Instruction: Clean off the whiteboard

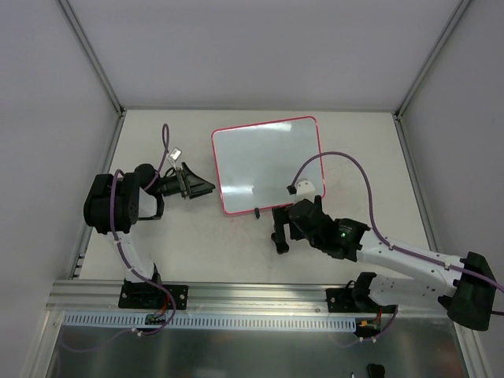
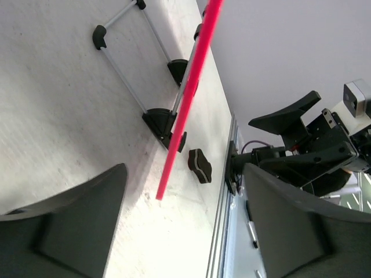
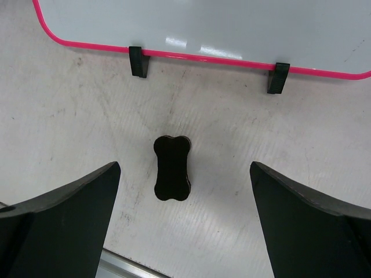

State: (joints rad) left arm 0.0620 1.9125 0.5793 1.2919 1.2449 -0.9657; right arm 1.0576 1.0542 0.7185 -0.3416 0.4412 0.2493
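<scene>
The whiteboard (image 1: pixel 266 161), glossy white with a pink frame, stands propped on a wire stand at the table's middle. Its two black feet (image 3: pixel 138 61) point toward the arms. The small black bone-shaped eraser (image 3: pixel 172 168) lies on the table just in front of that edge. My right gripper (image 3: pixel 182 223) is open and empty, and hovers above the eraser with its jaws on either side of it. In the top view the right gripper (image 1: pixel 282 226) partly hides the eraser. My left gripper (image 1: pixel 206 189) is open and empty, next to the board's left edge. The left wrist view shows the pink frame (image 2: pixel 186 101) edge-on and the eraser (image 2: pixel 200 166).
An aluminium rail (image 1: pixel 260 295) runs along the table's near edge by the arm bases. Grey walls with metal corner posts (image 1: pixel 90 55) enclose the table. The right arm's purple cable (image 1: pixel 346 161) loops over the board's right corner.
</scene>
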